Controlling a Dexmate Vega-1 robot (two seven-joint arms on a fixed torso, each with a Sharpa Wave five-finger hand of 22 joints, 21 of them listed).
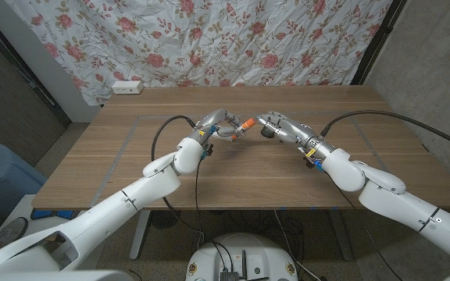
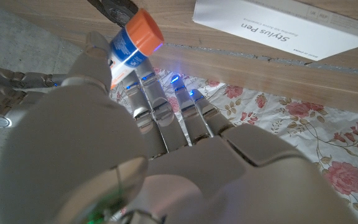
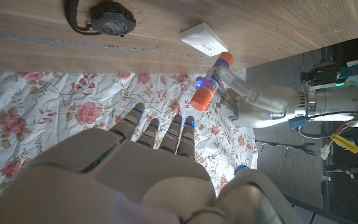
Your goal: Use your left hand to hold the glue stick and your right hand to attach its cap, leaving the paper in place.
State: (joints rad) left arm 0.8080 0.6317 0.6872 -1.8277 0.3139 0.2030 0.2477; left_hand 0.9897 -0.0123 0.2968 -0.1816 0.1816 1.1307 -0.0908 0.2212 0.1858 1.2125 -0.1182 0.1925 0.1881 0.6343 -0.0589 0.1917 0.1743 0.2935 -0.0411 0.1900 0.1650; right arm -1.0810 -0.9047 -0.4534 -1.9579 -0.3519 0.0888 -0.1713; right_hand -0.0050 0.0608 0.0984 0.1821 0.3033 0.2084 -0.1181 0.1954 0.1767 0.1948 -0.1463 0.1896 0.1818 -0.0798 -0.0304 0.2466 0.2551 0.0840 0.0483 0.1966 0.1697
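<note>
Left hand is up over the table's middle, grasping the glue stick. Fingers are wrapped round the barrel; the orange end pokes out toward 3 o'clock, aimed at the right hand. In the left wrist view the thumb and fingers close on the lower barrel, with the white-and-blue label and the orange cap sticking out past the fingertips. The right wrist view shows the same stick clamped in the left hand: an orange piece at each end, with a pale labelled tube between them.

Right hand sits at 3 o'clock of the stick, just beside its orange end, and apart from it by a small gap in the head view. Its fingers look open and nearly straight with something dark at the fingertips. It isn't holding anything. In its own wrist view the fingers reach up toward the stick and stop short of it.

Materials: the wooden table has a matte grain with faint rectangular outlines. The hands are metal-linked fingers on smooth white shells, with blue LEDs at the fingertips. A flat white box printed "Stylus Pen" lies on the wood. A round black object with a cord also lies on the wood. A floral cloth hangs behind at 12 o'clock, crinkled, with pink roses on white.
</note>
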